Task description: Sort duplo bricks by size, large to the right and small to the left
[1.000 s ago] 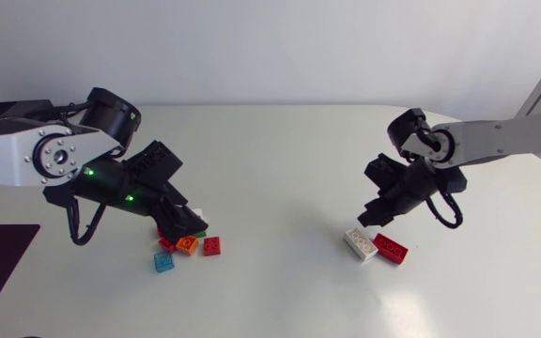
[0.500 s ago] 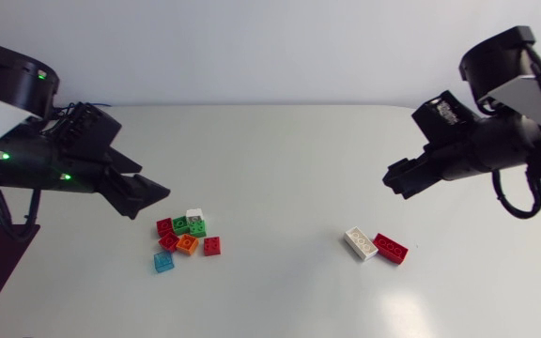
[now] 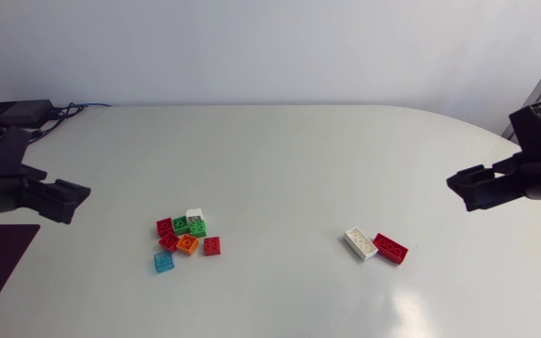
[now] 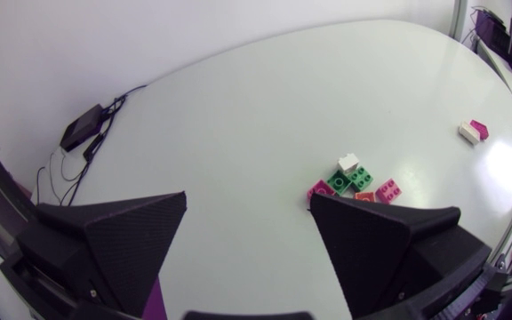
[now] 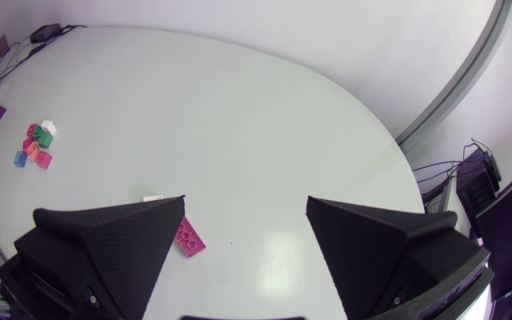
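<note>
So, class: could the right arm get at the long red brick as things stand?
Probably yes. The red brick lies on open table, nearer the right arm than the white brick beside it; the jaws stand open, nothing between.

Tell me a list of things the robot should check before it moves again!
1. Left gripper open and empty: ok.
2. Right gripper open and empty: ok.
3. Both grippers away from the bricks, near the side edges of the white table: ok.
4. Pile of small square plastic bricks (red, green, orange, white, blue) on the left side: ok.
5. Long white plastic brick and long red plastic brick side by side on the right side: ok.
6. No small brick stacked on or hidden under another in the pile: cannot tell.
</note>
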You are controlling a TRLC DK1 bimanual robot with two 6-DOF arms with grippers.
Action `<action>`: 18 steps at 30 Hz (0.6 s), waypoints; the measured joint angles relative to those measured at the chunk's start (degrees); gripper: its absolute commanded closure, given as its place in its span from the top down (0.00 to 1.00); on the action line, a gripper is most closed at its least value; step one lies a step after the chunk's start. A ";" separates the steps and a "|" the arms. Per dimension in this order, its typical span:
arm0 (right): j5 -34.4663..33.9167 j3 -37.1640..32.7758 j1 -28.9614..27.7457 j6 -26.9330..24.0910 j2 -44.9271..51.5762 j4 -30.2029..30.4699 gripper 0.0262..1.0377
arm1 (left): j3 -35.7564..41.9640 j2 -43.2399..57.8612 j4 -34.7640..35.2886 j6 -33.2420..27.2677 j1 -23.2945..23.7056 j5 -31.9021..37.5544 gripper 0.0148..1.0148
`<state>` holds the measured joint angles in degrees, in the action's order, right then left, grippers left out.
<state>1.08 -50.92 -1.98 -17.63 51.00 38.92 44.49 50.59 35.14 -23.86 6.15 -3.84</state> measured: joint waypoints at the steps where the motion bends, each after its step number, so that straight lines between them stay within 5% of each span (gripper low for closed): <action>1: 0.33 0.31 -1.11 0.00 -0.79 0.00 0.96 | -0.72 -1.27 0.28 0.00 1.05 0.00 0.96; 7: 3.72 4.50 -6.62 -0.22 -6.25 0.11 0.96 | -4.50 -9.60 -0.04 1.05 5.46 0.02 0.97; 18: 4.26 14.32 -9.70 -0.35 -21.73 -4.55 0.96 | -15.78 -20.63 -10.25 1.46 5.49 0.00 0.97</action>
<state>5.34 -36.60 -11.68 -17.98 29.28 34.37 28.71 29.95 24.88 -22.39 11.64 -3.84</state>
